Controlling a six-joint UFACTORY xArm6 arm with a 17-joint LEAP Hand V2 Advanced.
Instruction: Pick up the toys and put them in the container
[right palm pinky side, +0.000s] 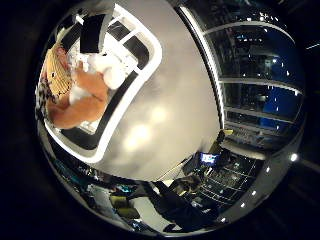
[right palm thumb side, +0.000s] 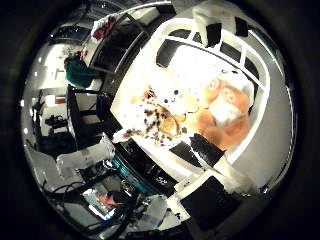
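Observation:
In the thumb side palm view an orange plush toy (right palm thumb side: 228, 112) lies next to a spotted plush toy (right palm thumb side: 152, 117) on a pale surface, inside the white rim of the container (right palm thumb side: 272, 75). My right hand (right palm thumb side: 215, 22) is above them, and its white and black fingers (right palm thumb side: 215, 190) reach out on either side of the toys without touching them. In the little finger side palm view the orange toy (right palm pinky side: 82, 95) and a white plush part (right palm pinky side: 112, 72) lie within the white-rimmed container (right palm pinky side: 140, 80), close to the fingers (right palm pinky side: 98, 35).
The container stands on a grey table (right palm pinky side: 170, 110). Beyond the table's edge are glass shelves (right palm pinky side: 255, 80) and dark equipment (right palm pinky side: 200, 175). In the thumb side view black stands and chairs (right palm thumb side: 85, 110) crowd the floor beside the table.

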